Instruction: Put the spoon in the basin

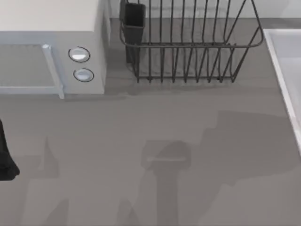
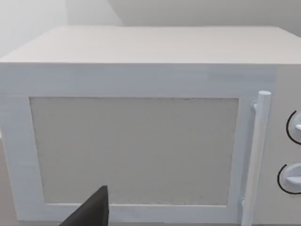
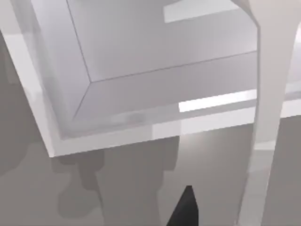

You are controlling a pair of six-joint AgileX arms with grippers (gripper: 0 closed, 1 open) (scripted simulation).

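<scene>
Top view puts my left arm (image 1: 7, 157) at the desk's (image 1: 155, 141) near left edge; whether either claw is open, I cannot tell. Farther off stand a microwave (image 1: 51, 42) left and a wire rack (image 1: 188, 47) centre; the basin (image 1: 284, 70) lies right.

My right wrist view holds a pale spoon (image 3: 270, 94) upright above the basin's corner (image 3: 117, 134).

Three cameras: one overhead, one on each wrist.

The top view looks down at a slant on the desk (image 1: 150, 188), with the microwave (image 1: 51, 47) at 10 o'clock, the dish rack (image 1: 188, 47) at 12 and the basin (image 1: 287, 70) rim at 2. The left wrist camera faces the microwave (image 2: 141, 132) door head-on from close by, sharing its handle (image 2: 256, 160) and knobs with the top view. The right wrist camera tilts down from close above the basin (image 3: 117, 132) corner, sharing that rim and the desk (image 3: 70, 188) with the top view.
</scene>
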